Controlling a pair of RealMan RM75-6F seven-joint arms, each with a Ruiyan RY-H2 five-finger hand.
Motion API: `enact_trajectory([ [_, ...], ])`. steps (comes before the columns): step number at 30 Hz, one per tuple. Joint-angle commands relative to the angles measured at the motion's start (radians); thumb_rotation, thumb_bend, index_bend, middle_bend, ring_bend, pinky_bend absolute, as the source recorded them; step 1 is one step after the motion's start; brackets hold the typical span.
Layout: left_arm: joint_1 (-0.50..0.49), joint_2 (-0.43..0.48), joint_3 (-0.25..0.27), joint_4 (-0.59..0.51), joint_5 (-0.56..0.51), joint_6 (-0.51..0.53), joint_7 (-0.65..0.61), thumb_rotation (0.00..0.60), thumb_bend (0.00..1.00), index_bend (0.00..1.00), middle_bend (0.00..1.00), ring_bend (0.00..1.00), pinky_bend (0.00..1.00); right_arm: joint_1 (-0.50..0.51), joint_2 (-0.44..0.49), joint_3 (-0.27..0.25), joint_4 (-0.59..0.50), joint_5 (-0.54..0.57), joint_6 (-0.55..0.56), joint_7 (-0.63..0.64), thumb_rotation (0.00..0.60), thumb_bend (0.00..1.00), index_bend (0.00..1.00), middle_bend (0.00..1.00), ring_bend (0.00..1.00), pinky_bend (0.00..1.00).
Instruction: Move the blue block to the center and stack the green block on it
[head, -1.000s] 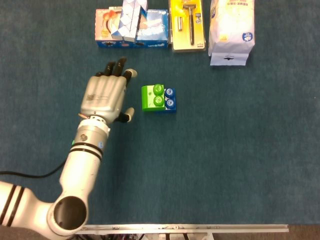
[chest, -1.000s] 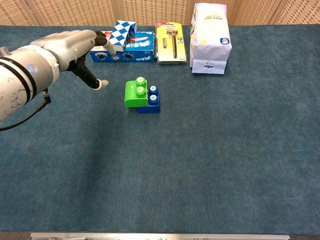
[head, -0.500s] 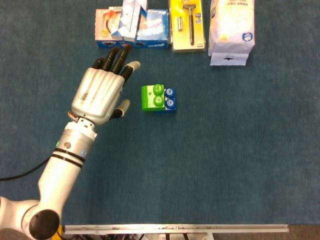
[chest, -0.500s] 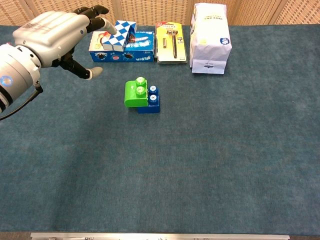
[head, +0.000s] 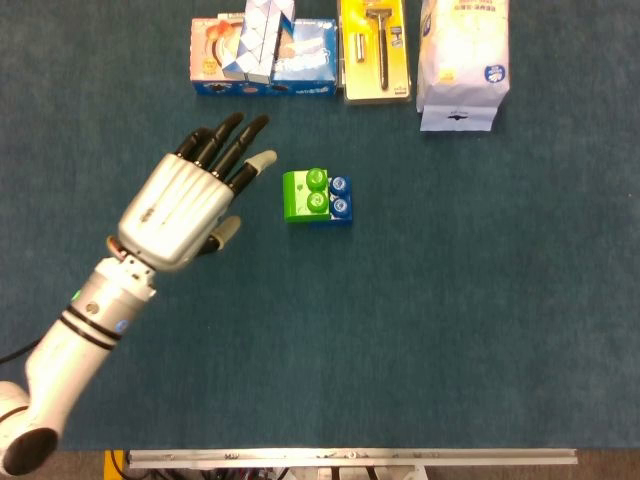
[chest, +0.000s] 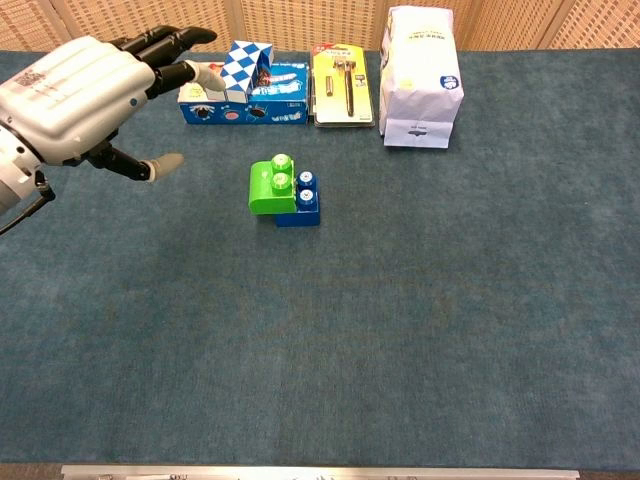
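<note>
While fingers (head: 243, 150) spread, green block (head: 303, 195) beside.

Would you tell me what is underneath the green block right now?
The blue block sits under the green block's right half, two studs still exposed. Its covered studs cannot be seen, nor what lies under the green's left half.

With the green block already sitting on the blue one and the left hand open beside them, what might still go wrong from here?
1. The green plastic block sits offset on the blue plastic block, overhanging its left side, so a knock might tip it off.
2. The open left hand hovers just left of the stack with fingers spread; a sweep rightward could push both blocks.
3. In the chest view the fingers reach towards the blue cardboard box at the back and might brush it.
</note>
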Motion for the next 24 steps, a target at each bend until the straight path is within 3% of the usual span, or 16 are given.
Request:
enact_trajectory([
  [1, 0.048, 0.033, 0.032, 0.06, 0.104, 0.031, -0.069, 0.6, 0.29, 0.2, 0.02, 0.0, 0.2, 0.002, -0.002, 0.0, -0.003, 0.001, -0.006, -0.01, 0.6, 0.09, 0.32, 0.13, 0.0, 0.05],
  [11, 0.164, 0.122, 0.07, 0.09, 0.213, 0.123, -0.191, 0.6, 0.29, 0.24, 0.03, 0.0, 0.2, 0.012, -0.013, -0.007, -0.018, -0.006, -0.028, -0.062, 0.6, 0.09, 0.32, 0.13, 0.0, 0.05],
  [24, 0.314, 0.22, 0.108, 0.047, 0.151, 0.141, -0.219, 0.6, 0.29, 0.33, 0.13, 0.05, 0.2, 0.016, -0.027, -0.011, -0.031, -0.004, -0.041, -0.113, 0.6, 0.09, 0.32, 0.13, 0.0, 0.05],
])
